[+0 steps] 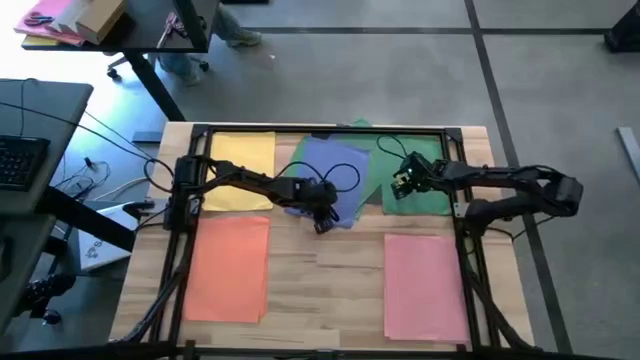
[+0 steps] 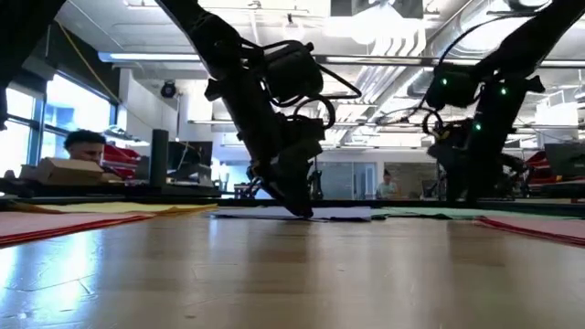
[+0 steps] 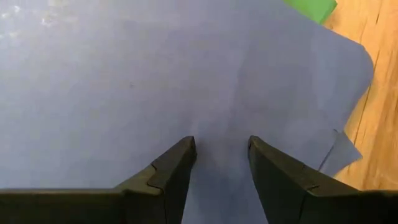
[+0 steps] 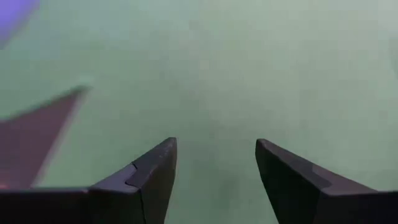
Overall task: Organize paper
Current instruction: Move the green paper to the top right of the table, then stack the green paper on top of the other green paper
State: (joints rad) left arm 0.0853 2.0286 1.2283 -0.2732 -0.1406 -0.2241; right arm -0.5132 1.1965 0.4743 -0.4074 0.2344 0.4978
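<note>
Two pincers of mine stand parted and grasp nothing: my left gripper point(image 1: 325, 222) presses the blue paper point(image 1: 330, 168) mid-table, my right gripper point(image 1: 400, 186) hovers over green paper point(image 1: 432, 195) near the far edge.

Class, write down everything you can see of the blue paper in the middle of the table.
The blue paper is a loose pile of thin, matte sheets lying flat on the wooden table, skewed so corners fan out unevenly. It sits at the far centre, between the yellow paper and the green paper, overlapping the green. The left gripper, fingers open, presses down at its near edge. In the left wrist view a second sheet's corner pokes out beneath the top one.
</note>
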